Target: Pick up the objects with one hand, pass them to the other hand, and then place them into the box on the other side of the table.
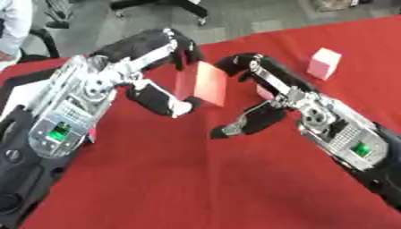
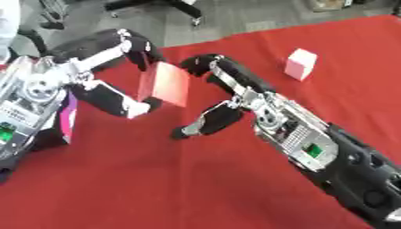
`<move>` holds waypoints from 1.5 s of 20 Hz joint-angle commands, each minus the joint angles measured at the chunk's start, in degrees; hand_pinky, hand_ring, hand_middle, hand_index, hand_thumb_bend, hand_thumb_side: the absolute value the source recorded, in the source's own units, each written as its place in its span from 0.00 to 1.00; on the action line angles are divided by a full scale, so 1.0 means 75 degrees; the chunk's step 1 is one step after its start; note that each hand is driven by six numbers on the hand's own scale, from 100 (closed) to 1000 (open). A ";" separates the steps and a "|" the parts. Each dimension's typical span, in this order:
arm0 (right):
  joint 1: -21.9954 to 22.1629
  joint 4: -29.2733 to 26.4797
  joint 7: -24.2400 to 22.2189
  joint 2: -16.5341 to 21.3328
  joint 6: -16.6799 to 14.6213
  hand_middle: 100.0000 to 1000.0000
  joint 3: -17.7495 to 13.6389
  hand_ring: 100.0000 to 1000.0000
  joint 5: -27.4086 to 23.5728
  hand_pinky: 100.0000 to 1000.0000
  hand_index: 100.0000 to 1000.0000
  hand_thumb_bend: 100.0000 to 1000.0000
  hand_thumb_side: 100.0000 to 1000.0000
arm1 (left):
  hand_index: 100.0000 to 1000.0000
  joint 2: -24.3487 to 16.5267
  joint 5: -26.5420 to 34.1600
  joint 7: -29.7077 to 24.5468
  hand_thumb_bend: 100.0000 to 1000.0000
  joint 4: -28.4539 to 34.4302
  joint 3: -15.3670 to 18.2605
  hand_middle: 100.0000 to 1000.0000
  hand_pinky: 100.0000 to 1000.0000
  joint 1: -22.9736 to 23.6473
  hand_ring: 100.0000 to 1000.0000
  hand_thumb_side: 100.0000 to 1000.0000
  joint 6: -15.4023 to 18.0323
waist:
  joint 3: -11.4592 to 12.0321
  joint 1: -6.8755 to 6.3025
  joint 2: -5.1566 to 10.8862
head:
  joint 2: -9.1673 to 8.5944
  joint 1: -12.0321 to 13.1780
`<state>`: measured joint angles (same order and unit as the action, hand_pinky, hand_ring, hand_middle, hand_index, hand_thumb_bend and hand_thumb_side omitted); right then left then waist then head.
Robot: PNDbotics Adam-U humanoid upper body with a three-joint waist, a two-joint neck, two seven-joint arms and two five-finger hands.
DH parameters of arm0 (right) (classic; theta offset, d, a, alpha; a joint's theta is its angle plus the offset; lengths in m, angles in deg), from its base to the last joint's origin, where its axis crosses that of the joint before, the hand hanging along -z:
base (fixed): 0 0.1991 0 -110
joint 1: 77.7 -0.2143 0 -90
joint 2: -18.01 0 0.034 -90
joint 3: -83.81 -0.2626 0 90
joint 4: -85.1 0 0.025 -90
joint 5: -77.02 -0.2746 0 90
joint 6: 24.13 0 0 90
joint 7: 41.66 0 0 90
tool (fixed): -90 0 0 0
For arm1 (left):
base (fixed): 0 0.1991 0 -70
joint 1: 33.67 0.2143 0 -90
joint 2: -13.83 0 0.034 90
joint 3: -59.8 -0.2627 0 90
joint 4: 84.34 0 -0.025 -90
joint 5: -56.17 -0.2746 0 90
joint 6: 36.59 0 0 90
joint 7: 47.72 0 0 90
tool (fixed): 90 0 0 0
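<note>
- Red tablecloth [image 1: 196, 179] covers the table, bare in front of both hands.
- Right hand [image 1: 262, 105] reaches in from the right, forearm running back to the lower right corner. Fingers are spread and gently curved, thumb pointing down and left, upper fingers arching toward the pink block [image 1: 205, 82]. Nothing sits in its grasp.
- Whether the right hand's upper fingers touch the pink block's right edge, can't tell; they are at least just beside it.
- Left hand [image 1: 160, 74] comes in from the left and grips the pink block: fingers curl over the top edge, thumb presses under the lower left corner.
- Pink cube-shaped block is between the two hands, held off the cloth, inside the left hand's pinch and just left of the right hand.
- Small pink piece [image 1: 265, 92] shows just behind the right hand's wrist; shape is unclear.
- Dark bin with magenta side [image 2: 64, 118] sits below and outside the left forearm, at the table's left edge.
- Pale pink cube [image 2: 300, 64] rests on the cloth beyond the right hand, up and to its right, well apart from both hands.
</note>
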<state>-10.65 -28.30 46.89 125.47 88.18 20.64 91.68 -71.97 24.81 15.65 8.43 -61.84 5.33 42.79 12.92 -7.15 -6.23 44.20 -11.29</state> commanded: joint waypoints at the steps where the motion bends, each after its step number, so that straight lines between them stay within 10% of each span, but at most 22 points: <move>1: 0.0030 -0.0159 0.0124 0.0273 0.0027 0.71 -0.0172 0.77 -0.0011 0.70 0.82 0.83 0.18 | 0.37 -0.0415 0.0126 0.0169 0.03 0.0366 0.0420 0.34 0.69 0.0058 0.55 0.00 -0.0166 | -0.0006 0.0059 0.0070 | -0.0010 0.0132; 16: 0.0740 -0.0159 0.0946 0.0781 -0.0368 0.69 -0.0744 0.76 -0.0572 0.71 0.81 0.75 0.16 | 0.37 -0.2040 0.0903 0.1354 0.00 0.0457 0.1925 0.33 0.69 0.0914 0.54 0.00 -0.1243 | -0.0003 0.0268 0.0078 | -0.0010 0.0534; 30: 0.1092 -0.0159 0.1696 0.1198 -0.0890 0.68 -0.1504 0.76 -0.1263 0.70 0.80 0.73 0.17 | 0.37 -0.2699 0.0871 0.1734 0.00 -0.0785 0.2301 0.33 0.69 0.1144 0.54 0.00 -0.1110 | -0.0042 0.0420 -0.0026 | -0.0010 0.0917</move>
<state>-2.02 -28.32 59.11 132.66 81.66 10.41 82.86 -89.95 31.60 28.27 2.51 -45.61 14.61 34.26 12.58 -4.82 -6.25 44.20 -4.61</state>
